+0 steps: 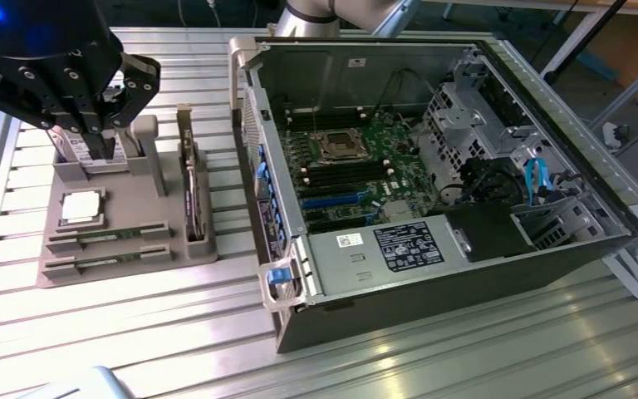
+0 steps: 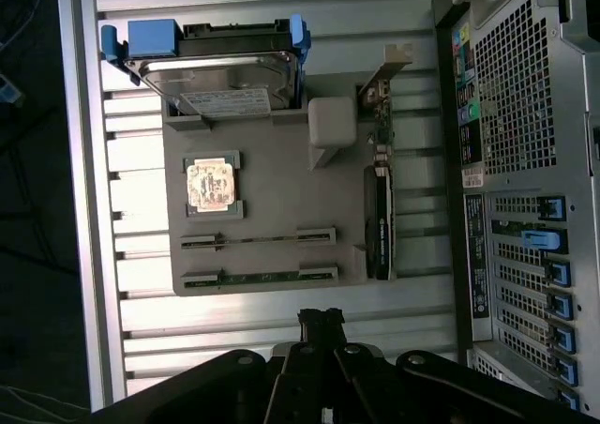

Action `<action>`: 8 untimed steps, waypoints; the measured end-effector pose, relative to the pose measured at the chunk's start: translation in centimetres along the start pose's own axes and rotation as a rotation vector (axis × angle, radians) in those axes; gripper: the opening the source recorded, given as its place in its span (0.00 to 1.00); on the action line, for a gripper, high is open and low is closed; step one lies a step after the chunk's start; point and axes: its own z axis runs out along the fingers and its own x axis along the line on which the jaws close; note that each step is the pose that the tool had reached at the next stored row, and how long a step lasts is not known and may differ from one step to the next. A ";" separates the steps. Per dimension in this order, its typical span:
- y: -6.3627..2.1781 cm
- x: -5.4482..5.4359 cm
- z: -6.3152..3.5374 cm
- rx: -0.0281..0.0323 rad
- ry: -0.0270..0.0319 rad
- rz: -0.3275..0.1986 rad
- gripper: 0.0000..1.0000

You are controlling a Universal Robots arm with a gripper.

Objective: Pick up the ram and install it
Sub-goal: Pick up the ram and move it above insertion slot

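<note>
At the exterior view's left I see my gripper (image 1: 105,148) clenched on nothing, over the far end of the grey holder (image 1: 130,208); ram (image 1: 109,235) lies in a slot at its near end; second stick (image 1: 106,260) just beside; open computer case (image 1: 430,303) at the exterior view's right.

ram (image 1: 103,262) in holder (image 1: 130,204) slot | holder on table (image 1: 130,324), exterior view's left of case (image 1: 408,303)
</note>
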 end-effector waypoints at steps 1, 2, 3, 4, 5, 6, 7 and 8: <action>0.00 0.0 0.00 0.0000 0.0000 0.000 0.10; 0.00 0.0 0.00 0.0001 0.0001 0.000 0.10; 0.00 0.0 0.00 0.0001 0.0001 -0.001 0.10; -0.01 0.0 0.01 0.0018 -0.0002 -0.005 0.10; -0.01 0.0 0.00 0.0032 0.0000 -0.009 0.10; -0.01 0.1 -0.01 0.0049 0.0003 -0.022 0.10; -0.01 0.1 -0.01 0.0058 0.0008 -0.045 0.10; -0.01 0.1 -0.01 0.0062 0.0012 -0.066 0.10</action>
